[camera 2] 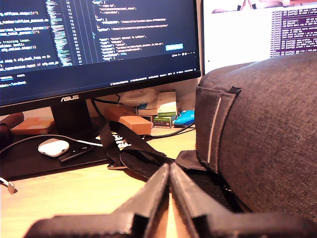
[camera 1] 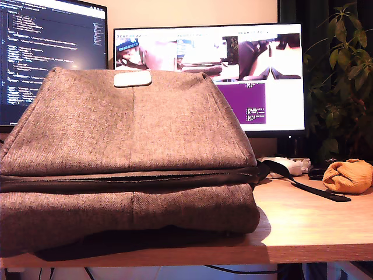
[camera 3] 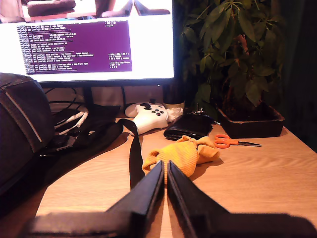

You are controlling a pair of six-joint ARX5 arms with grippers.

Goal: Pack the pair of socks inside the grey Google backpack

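Backpack (camera 1: 128,146) cut off at exterior view's left edge; socks (camera 1: 348,176) clipped at right edge.

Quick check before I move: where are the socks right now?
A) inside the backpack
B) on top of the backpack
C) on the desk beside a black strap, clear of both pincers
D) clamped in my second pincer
C: the pair of socks lies on the desk next to the black strap, ahead of my second pincer, whose jaws are closed on nothing.

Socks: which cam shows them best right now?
Second wrist view. The pair of socks lies whole and unobstructed on the desk just ahead of my second gripper, beside the black strap. The exterior view only catches them cut off at its right edge. The first wrist view shows none of them.
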